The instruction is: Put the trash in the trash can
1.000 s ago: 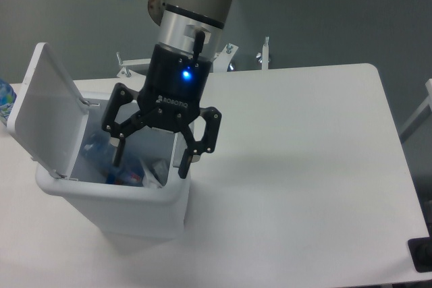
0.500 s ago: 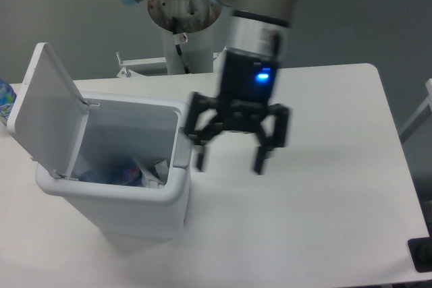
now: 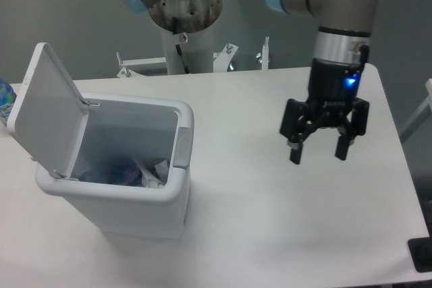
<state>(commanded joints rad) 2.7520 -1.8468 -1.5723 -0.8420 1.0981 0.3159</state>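
Observation:
The white trash can [image 3: 172, 197] stands at the left of the table with its lid [image 3: 42, 106] swung up and open. Inside at the bottom lies the trash: a bluish bottle [image 3: 111, 172] and a whitish plastic bag [image 3: 154, 170], both partly hidden by the can's wall. My gripper [image 3: 318, 154] hangs open and empty over the right part of the table, well away from the can, fingers pointing down.
The robot's base column [image 3: 182, 25] stands behind the table at the back. A bluish object [image 3: 4, 99] shows at the far left edge behind the lid. A dark item [image 3: 421, 254] sits at the lower right corner.
The gripper has left the can's opening and swung right across the table, staying open and empty. The trash stays inside the can.

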